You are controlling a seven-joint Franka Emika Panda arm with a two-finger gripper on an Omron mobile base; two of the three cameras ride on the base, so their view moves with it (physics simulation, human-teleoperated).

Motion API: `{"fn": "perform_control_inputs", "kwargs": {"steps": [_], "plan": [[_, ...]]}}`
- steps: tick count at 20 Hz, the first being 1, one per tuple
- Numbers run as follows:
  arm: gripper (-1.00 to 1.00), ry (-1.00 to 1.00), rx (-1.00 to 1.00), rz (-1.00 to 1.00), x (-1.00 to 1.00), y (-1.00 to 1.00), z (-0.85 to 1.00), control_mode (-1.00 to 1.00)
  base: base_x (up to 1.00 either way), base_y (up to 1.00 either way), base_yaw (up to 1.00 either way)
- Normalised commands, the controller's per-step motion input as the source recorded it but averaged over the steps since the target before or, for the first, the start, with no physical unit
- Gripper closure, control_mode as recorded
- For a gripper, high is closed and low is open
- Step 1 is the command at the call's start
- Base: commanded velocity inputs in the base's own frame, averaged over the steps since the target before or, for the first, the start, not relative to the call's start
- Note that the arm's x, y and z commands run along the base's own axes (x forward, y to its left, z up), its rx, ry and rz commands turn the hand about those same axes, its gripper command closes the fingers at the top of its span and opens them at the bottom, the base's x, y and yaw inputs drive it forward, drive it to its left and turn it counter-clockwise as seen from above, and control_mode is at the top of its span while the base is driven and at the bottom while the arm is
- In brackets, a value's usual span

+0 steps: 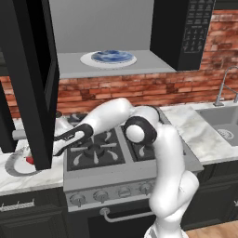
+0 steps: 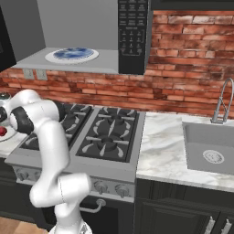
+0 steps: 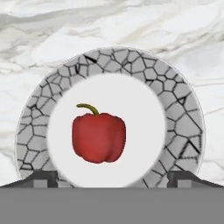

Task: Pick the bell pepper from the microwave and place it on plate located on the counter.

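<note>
The red bell pepper [image 3: 99,138] lies in the middle of the round plate [image 3: 179,118], which has a cracked grey rim and rests on the marble counter [image 3: 131,26]. My gripper [image 3: 112,177] hovers over it, open, its fingertips [image 3: 43,177] wide apart and touching nothing. In the left base view the plate [image 1: 13,168] and pepper [image 1: 30,161] peek out beside the open black microwave door [image 1: 28,79], which hides my fingers. The microwave [image 1: 183,32] cavity holds a blue-patterned plate [image 1: 109,57]. In the right base view the pepper [image 2: 2,131] sits at the far left edge.
A stove [image 1: 102,153] with black burner grates lies right of the plate, under my arm. A sink [image 2: 210,151] with a faucet [image 2: 221,100] is set in the counter at far right. A brick wall runs behind.
</note>
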Motion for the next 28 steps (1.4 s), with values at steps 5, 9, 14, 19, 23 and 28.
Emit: {"fn": "perform_control_inputs", "kwargs": {"steps": [5,9,14,19,23,28], "plan": [[-1.00,-0.02,0.10,-0.07,-0.13,-0.78,0.56,-1.00,0.00,0.00,0.00],[-1.00,0.00,0.06,-0.12,0.00,-0.60,0.83,-1.00,0.00,0.00,0.00],[-1.00,0.00,0.05,-0.10,0.00,-0.80,0.74,-1.00,0.00,0.00,0.00],[-1.00,0.00,0.00,-0.12,-0.15,-0.79,0.37,-1.00,0.00,0.00,0.00],[-1.00,0.03,0.00,-0.22,-0.23,-0.71,0.41,-1.00,0.00,0.00,0.00],[-1.00,0.11,0.00,-0.29,-0.21,-0.76,0.51,-1.00,0.00,0.00,0.00]]}}
